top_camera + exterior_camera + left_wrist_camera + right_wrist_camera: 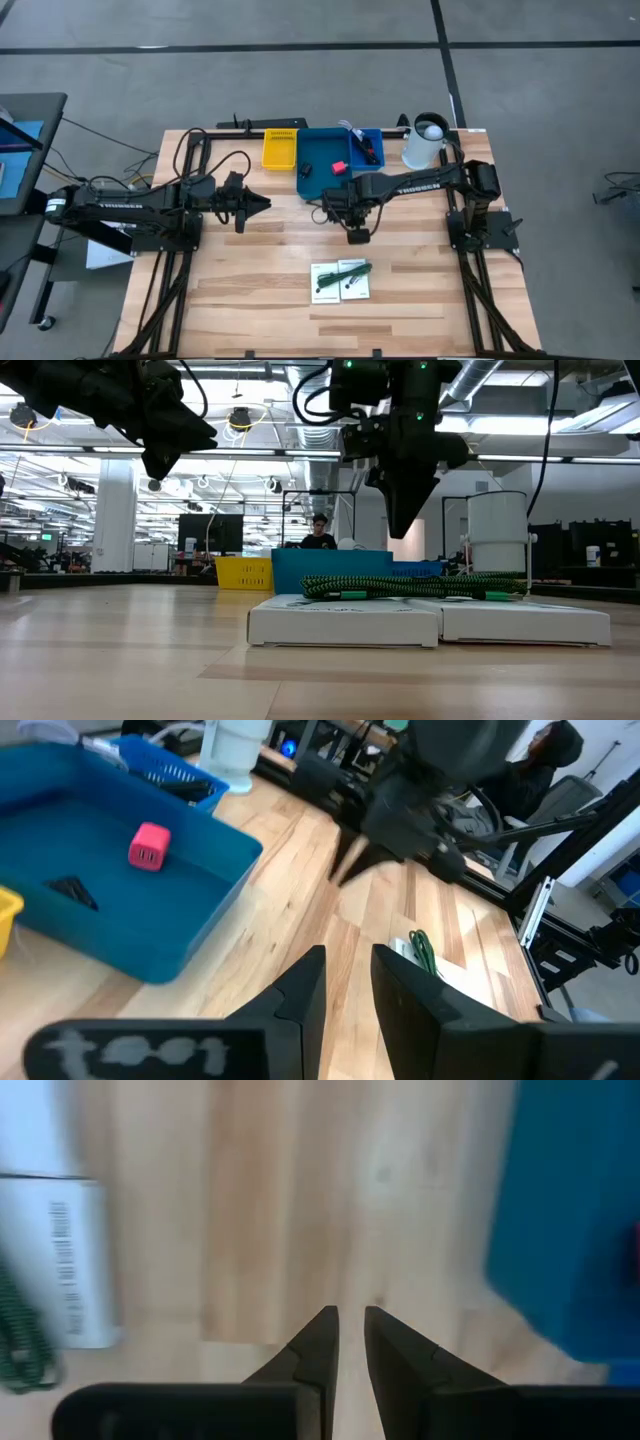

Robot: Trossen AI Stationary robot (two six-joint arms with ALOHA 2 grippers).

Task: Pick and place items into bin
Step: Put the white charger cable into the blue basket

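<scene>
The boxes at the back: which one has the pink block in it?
The big blue bin in the middle holds the pink block. The yellow box beside it and the small blue basket do not.

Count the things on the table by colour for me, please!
Blue bins: 2, big bin and small bin
Yellow bin: 1
Pink block: 1
Black piece: 1
White cards: 2
Green cable: 1
White jug: 1
Total: 9

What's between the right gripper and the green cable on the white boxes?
Nothing visible. The right gripper hangs above bare table between the blue bin and the green cable lying on the white boxes.
</scene>
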